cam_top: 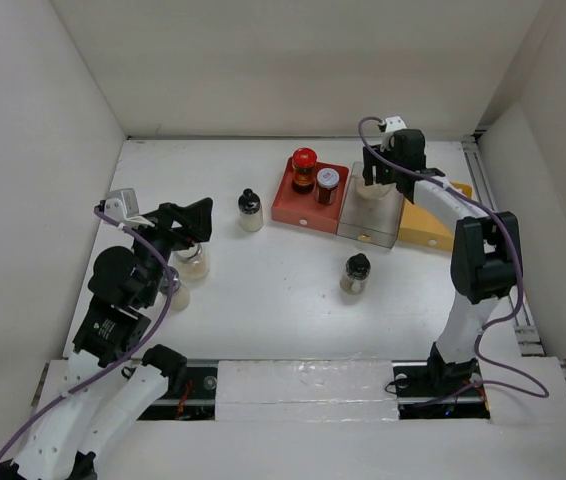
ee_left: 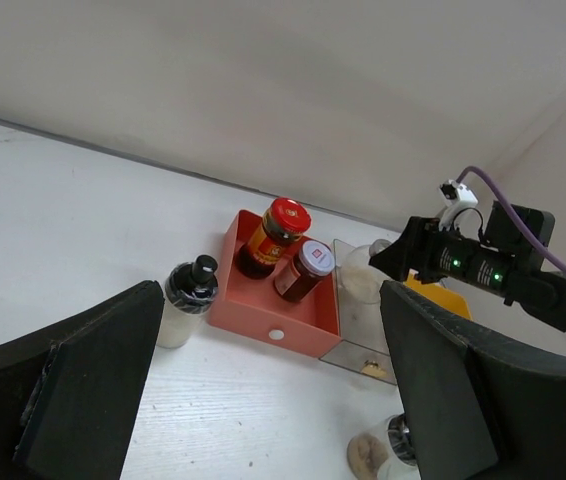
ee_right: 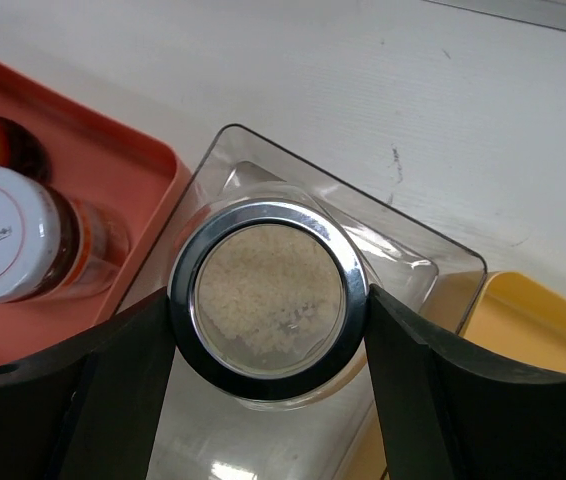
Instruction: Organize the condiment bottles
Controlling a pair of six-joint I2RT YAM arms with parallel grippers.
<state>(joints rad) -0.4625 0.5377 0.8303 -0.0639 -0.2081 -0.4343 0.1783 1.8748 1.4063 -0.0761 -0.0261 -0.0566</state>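
Observation:
My right gripper (cam_top: pixel 376 172) is shut on a clear round jar (ee_right: pixel 268 300) with a chrome-rimmed lid and pale grains, held inside the clear tray (ee_right: pixel 433 268). The red tray (cam_top: pixel 298 208) holds a red-lidded dark jar (cam_top: pixel 304 168) and a white-lidded dark jar (cam_top: pixel 327 183). Black-knob shakers stand at mid-table left (cam_top: pixel 250 210) and centre (cam_top: pixel 355 273). My left gripper (cam_top: pixel 195 222) is open and empty above a clear jar (cam_top: pixel 193 263); another clear jar (cam_top: pixel 176 296) is partly hidden by the arm.
A yellow tray (cam_top: pixel 428 228) sits right of the clear tray (cam_top: pixel 371 222), against the right arm. White walls enclose the table on three sides. In the left wrist view the red tray (ee_left: pixel 283 315) and a shaker (ee_left: pixel 188 298) lie ahead between the fingers (ee_left: pixel 83 390).

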